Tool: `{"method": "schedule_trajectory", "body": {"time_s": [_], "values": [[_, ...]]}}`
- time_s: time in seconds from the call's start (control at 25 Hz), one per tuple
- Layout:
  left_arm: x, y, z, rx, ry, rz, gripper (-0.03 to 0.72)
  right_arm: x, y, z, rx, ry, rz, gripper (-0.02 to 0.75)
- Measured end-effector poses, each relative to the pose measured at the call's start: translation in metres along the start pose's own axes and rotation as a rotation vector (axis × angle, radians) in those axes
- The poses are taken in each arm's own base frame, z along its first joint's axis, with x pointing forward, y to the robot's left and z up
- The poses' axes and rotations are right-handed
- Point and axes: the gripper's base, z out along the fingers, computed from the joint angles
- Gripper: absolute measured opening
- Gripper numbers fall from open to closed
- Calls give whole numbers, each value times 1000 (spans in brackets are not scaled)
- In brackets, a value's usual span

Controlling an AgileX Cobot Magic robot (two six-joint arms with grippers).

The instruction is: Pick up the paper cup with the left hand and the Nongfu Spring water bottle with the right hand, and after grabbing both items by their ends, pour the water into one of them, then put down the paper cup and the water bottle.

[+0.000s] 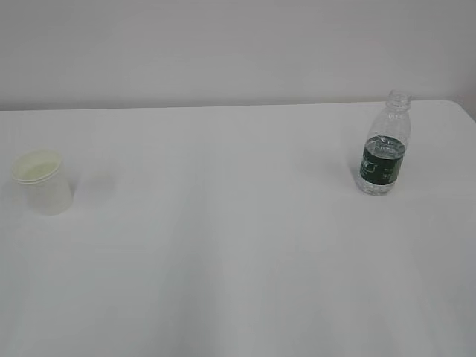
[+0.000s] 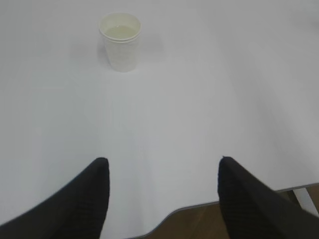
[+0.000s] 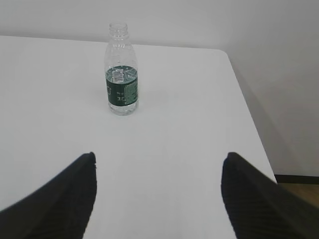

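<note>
Since each object stands upright before its own arm, the left pincer (image 2: 162, 196) faces the paper cup (image 2: 120, 41) and the right pincer (image 3: 158, 191) faces the Nongfu Spring water bottle (image 3: 120, 69), both spread and empty above the bench (image 1: 238, 260).

Worktop (image 1: 238, 260): white, plain surface, filling most of the view; rear edge meets a pale wall (image 1: 223, 44).
Paper cup (image 1: 42, 181): upright at far left, white, mouth open, cream inside.
Water bottle (image 1: 385, 146): upright at right rear, clear, uncapped, dark green label band, partly filled.
Separation: cup and bottle well apart, neither touched.
</note>
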Motion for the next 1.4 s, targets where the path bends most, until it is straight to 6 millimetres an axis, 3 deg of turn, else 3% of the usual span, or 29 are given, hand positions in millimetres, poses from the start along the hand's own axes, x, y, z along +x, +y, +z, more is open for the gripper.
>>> {"method": "schedule_trajectory", "body": {"time_s": [0.56,1.4], "values": [[9,-2,-10,-3,-78,16,466,0,1,0,-34,-2,-12,592],[9,-2,-10,-3,-78,16,449,2,2,-8,-49,90,-2,591]]}}
